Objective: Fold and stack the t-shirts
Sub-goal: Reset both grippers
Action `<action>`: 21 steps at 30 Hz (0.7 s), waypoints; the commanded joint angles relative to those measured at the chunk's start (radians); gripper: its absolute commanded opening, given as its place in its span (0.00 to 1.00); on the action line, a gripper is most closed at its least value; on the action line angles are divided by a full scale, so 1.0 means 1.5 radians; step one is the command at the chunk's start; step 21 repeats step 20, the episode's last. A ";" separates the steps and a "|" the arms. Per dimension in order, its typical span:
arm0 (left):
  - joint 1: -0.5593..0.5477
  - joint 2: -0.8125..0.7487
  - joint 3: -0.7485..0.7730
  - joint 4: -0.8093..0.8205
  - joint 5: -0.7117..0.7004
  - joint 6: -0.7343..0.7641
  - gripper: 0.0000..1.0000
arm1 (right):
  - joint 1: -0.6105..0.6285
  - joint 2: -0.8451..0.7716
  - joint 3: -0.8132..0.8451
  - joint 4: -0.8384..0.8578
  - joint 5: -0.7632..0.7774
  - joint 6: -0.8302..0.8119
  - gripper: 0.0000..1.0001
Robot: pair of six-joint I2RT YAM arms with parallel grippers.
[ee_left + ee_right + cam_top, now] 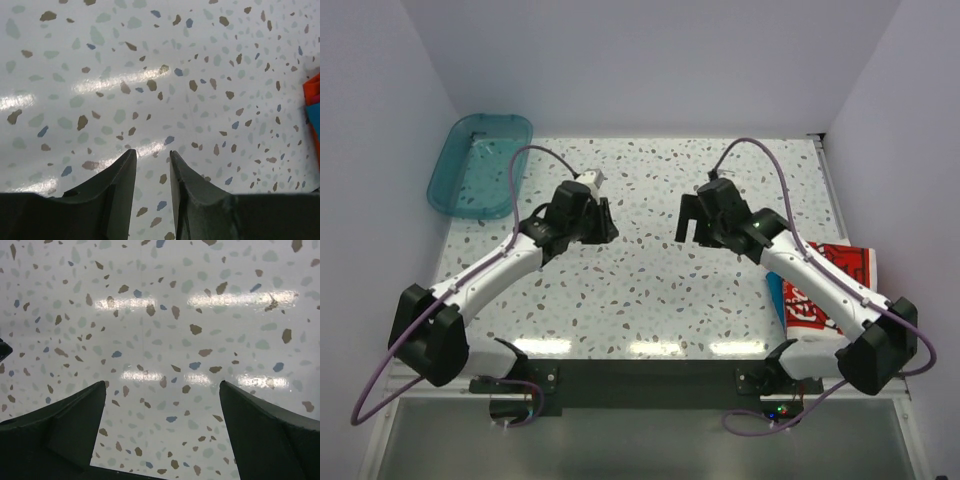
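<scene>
- Cloth sits well off to the outer side of the right pincer (688, 226). The pile of t-shirts (842, 265) lies at the right edge of the table (650, 290), behind that pincer's wrist and partly under its forearm.
- The red shirt (850, 258) with white and black print lies flat on top, and the blue shirt (776, 292) peeks out on the side nearer the pincer. This looks like a stacking spot kept out of the middle, where folding needs room.
- The right pincer is released. In its wrist view the jaws stand wide apart with only speckled table between them. That is probably a ready pose for taking a broad pinch of fabric.
- The left pincer (604, 221) grasps nothing. Its wrist view shows the jaws drawn close, with a slim strip of table showing through the gap.
- Far to the right of the left pincer's fingertips, at the edge of its wrist view, a sliver of the salmon-red shirt (313, 90) shows above a blue patch.
- Both pincers face each other above the table's middle, apart and touching no shirt, both moving fast between steps.
- The teal tub (480, 165) stands behind and outboard of the left pincer, well apart from it.
- Whether every shirt is already folded cannot be judged, because the arm hides much of the pile.
</scene>
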 commanded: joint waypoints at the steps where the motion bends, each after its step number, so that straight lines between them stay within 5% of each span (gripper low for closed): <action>1: 0.013 -0.072 -0.062 0.038 -0.039 0.004 0.38 | 0.042 0.024 0.025 0.125 0.052 -0.011 0.99; 8: 0.017 -0.175 -0.151 0.030 -0.095 -0.005 0.40 | 0.059 0.052 -0.038 0.194 0.054 -0.025 0.99; 21: 0.018 -0.192 -0.126 0.003 -0.098 0.015 0.42 | 0.060 -0.012 -0.125 0.234 0.108 -0.020 0.99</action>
